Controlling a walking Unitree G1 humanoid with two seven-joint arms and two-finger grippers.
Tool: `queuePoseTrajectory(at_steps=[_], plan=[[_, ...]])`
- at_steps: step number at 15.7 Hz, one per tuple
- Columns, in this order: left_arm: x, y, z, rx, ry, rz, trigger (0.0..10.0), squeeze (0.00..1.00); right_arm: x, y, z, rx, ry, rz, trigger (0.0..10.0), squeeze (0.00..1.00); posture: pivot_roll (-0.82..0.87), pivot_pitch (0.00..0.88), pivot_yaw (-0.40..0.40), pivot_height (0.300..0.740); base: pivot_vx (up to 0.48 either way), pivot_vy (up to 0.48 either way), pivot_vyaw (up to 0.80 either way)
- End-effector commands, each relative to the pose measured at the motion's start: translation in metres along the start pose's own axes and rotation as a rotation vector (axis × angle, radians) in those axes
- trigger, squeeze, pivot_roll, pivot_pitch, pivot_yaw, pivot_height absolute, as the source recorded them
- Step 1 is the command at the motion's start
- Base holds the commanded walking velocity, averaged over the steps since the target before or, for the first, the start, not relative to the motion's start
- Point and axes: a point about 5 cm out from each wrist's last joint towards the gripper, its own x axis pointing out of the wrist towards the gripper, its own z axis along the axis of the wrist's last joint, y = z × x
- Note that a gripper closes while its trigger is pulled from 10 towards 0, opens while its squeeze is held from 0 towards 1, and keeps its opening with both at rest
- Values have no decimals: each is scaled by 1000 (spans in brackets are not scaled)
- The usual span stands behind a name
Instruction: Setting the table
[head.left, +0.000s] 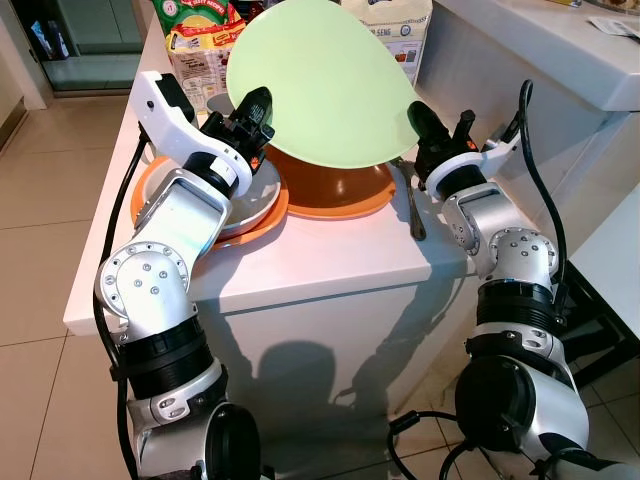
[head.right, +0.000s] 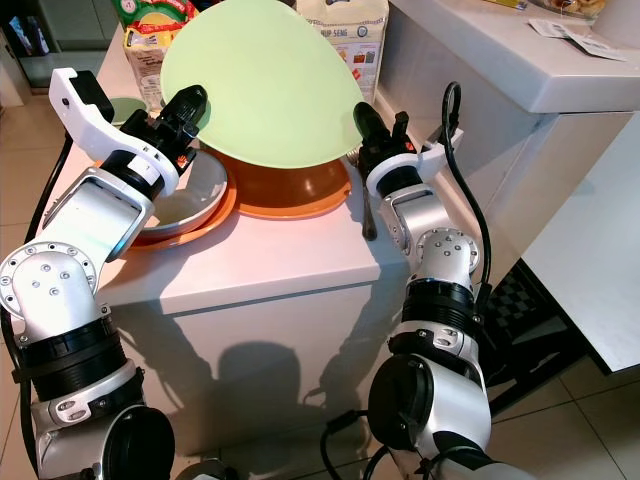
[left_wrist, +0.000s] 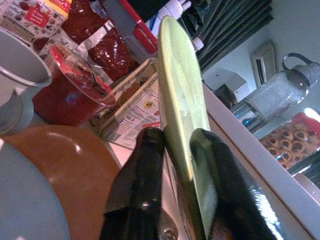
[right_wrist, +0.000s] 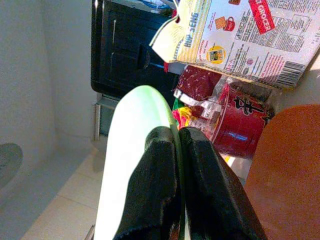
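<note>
You've got the green plate (head.left: 320, 85) lifted off the stack and tipped up on edge above the white counter (head.left: 330, 265), with one gripper pinching each side of its rim. The left gripper (head.left: 252, 118) has its two fingers closed on the rim at the robot's left, one finger on each face, as the left wrist view makes plain. The right gripper (head.left: 425, 128) is closed the same way on the opposite rim. Neither jaw has any spare gap; both are holding the plate.

Directly under it sits an orange plate (head.left: 335, 190), and beside that a grey bowl (head.left: 245, 205) rests on another orange plate (head.left: 268, 222). A spoon (head.left: 413, 208) lies on the counter just beside the orange plate, near your right gripper. Food packets (head.left: 200, 35) and a red cup (left_wrist: 67, 87) stand close behind.

The main risk, I'd judge, is the grip itself. Each pinch catches only a narrow strip of a smooth rim, so if your two arms drift apart or twist against each other, one side may slide free and the plate will swing down onto the orange plate. Keep both wrists moving together.

Watch the lower edge too; it hangs near the orange plate's rim and could clip it as you carry the plate away. A backward swing of the raised edge could knock the packets over
</note>
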Motion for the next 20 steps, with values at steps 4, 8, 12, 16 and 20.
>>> queuePoseTrajectory(at_steps=[4, 8, 12, 16, 20], plan=[[5, -4, -5, 34, 18, 1, 0, 0, 3, 4, 0, -152, 28, -31, 10000, 0, 31, 0, -5, 740, 0, 0, 0], [9, -3, 0, 49, -21, 18, 0, 0, 4, 8, -2, -202, 47, -20, 10000, 1000, 13, 0, 7, 740, 0, 0, 0], [18, -9, 10, 1, -80, -1, 0, 0, -4, 12, 3, -264, 82, 0, 10000, 1000, 3, 0, 15, 740, 0, 0, 0], [18, -11, 24, -43, -154, -10, 0, 0, -40, 29, 7, -413, 122, 52, 10000, 0, 13, 0, 4, 740, 0, 0, 0], [15, -5, 30, -47, -181, 2, 0, 0, -67, 48, -9, -498, 193, 138, 10000, 0, 10, 0, 11, 740, 0, 0, 0]])
